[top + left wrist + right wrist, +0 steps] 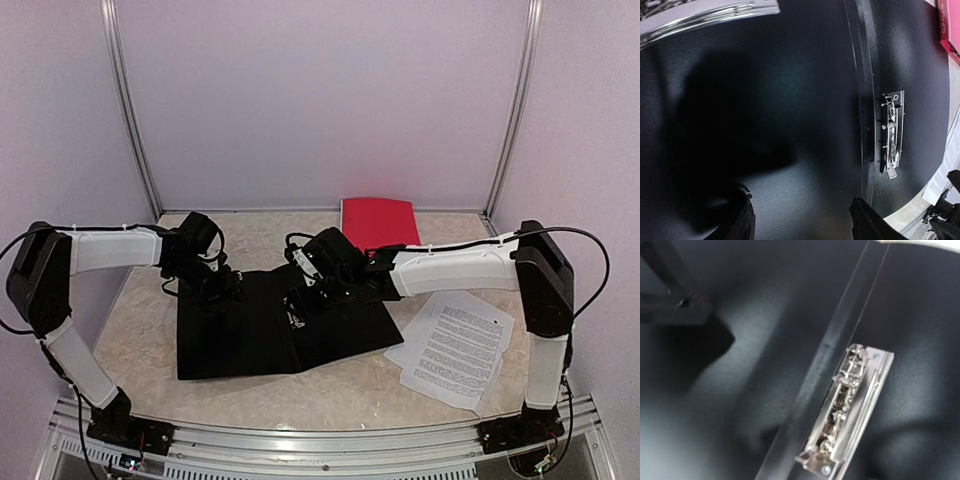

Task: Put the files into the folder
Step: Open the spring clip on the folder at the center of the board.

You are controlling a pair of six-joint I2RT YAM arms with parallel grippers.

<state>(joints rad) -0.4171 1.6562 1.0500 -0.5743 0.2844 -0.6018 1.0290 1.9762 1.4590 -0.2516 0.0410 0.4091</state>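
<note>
A black folder [270,330] lies open and flat on the table, with its metal clip [891,132] just right of the spine; the clip also shows in the right wrist view [847,410]. The files, white printed sheets [455,345], lie loose on the table right of the folder, and their edge shows in the left wrist view [945,170]. My left gripper [215,290] hangs over the folder's left flap, open and empty, its fingertips [747,220] apart. My right gripper [305,280] hovers over the spine near the clip. Its fingers do not show in its wrist view.
A red folder [380,222] lies at the back of the table, behind the right arm, and shows in the left wrist view [950,25]. Purple walls with metal posts close in the back and sides. A metal rail [320,440] runs along the near edge.
</note>
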